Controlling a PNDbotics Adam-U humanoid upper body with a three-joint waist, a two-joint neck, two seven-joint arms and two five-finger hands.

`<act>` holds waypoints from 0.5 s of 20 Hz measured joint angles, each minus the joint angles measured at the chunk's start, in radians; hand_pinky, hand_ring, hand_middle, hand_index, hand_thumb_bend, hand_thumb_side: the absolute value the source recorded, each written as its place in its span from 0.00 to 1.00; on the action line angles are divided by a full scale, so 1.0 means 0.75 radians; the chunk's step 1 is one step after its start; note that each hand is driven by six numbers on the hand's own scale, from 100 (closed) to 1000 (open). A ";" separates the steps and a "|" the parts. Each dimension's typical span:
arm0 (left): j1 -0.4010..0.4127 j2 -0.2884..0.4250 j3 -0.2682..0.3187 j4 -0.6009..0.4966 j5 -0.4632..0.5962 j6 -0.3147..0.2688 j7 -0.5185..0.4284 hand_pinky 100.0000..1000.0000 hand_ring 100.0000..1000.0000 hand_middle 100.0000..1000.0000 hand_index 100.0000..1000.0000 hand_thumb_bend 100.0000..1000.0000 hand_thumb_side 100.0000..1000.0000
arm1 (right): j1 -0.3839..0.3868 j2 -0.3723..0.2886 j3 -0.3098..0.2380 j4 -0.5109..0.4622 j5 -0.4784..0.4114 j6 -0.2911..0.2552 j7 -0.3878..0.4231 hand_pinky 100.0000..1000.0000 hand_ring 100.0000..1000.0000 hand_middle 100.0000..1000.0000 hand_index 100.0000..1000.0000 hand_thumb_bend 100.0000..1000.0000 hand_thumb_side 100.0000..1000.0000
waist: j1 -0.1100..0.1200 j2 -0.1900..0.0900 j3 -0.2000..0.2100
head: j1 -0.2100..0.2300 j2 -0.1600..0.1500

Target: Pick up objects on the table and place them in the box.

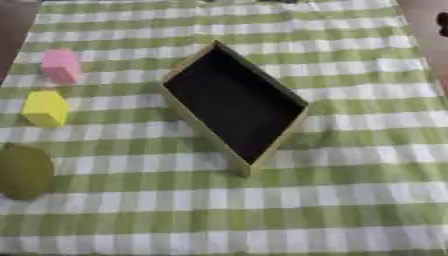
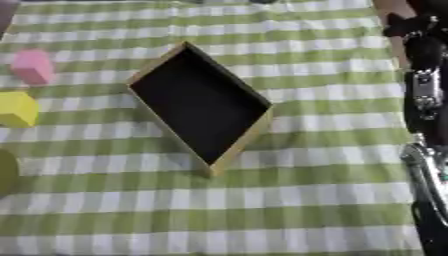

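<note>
Left eye view: rectangular, dark-lined box (image 1: pixel 234 106); pink block (image 1: pixel 61 65), perhaps foam.

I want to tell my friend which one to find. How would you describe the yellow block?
Start at the black-lined box in the middle of the green checked cloth, then look left. The yellow block sits between a pink block farther away and a round green object nearer. Only it is yellow.

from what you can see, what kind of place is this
Probably a tabletop sorting setup, maybe a lab or demo table. A green checked cloth covers it, an empty box sits in the middle, and pink and yellow blocks lie to its left.
</note>
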 measured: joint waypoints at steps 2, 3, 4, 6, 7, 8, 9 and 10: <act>-0.008 0.022 0.005 0.000 0.045 0.022 -0.070 0.97 0.92 0.92 0.96 0.43 0.17 | 0.001 0.000 0.000 0.000 0.002 0.002 0.000 0.89 0.99 0.53 0.86 0.00 0.56 | 0.003 0.000 0.000 | 0.000 0.000; -0.015 0.033 0.007 0.000 0.062 0.033 -0.104 0.97 0.91 0.91 0.96 0.42 0.12 | 0.002 0.000 0.000 0.000 0.002 0.003 0.000 0.89 0.99 0.53 0.86 0.00 0.56 | 0.005 0.000 0.000 | 0.000 0.000; -0.022 0.043 0.007 0.000 0.076 0.042 -0.136 0.97 0.91 0.91 0.96 0.43 0.10 | 0.002 0.000 0.000 0.000 0.002 0.003 0.000 0.89 0.99 0.53 0.86 0.00 0.56 | 0.005 0.000 -0.001 | 0.000 0.000; -0.037 0.061 0.007 0.000 0.099 0.060 -0.191 0.96 0.91 0.89 0.96 0.43 0.01 | 0.002 0.000 0.000 0.000 0.002 0.006 -0.002 0.89 0.99 0.53 0.86 0.00 0.56 | 0.006 0.000 -0.002 | 0.001 0.000; -0.044 0.070 0.007 0.000 0.109 0.071 -0.215 0.96 0.90 0.89 0.96 0.42 0.00 | 0.002 0.000 0.000 0.000 0.002 0.006 -0.002 0.89 0.99 0.53 0.86 0.00 0.56 | 0.007 0.000 -0.003 | 0.001 0.000; -0.051 0.079 0.007 0.000 0.117 0.081 -0.238 0.96 0.91 0.88 0.96 0.42 0.00 | 0.002 0.000 0.000 0.000 0.002 0.008 -0.004 0.89 0.99 0.53 0.86 0.00 0.56 | 0.008 0.000 -0.005 | 0.001 0.000; -0.055 0.088 0.007 0.000 0.122 0.091 -0.259 0.96 0.91 0.88 0.96 0.42 0.00 | 0.002 0.000 0.000 0.000 0.002 0.009 -0.004 0.89 0.99 0.53 0.86 0.00 0.56 | 0.009 0.001 -0.008 | 0.001 0.000; -0.061 0.095 0.007 0.000 0.124 0.103 -0.281 0.96 0.90 0.88 0.98 0.43 0.00 | 0.002 0.000 0.000 0.000 0.002 0.009 -0.005 0.89 0.99 0.53 0.86 0.00 0.56 | 0.011 0.002 -0.009 | 0.002 0.000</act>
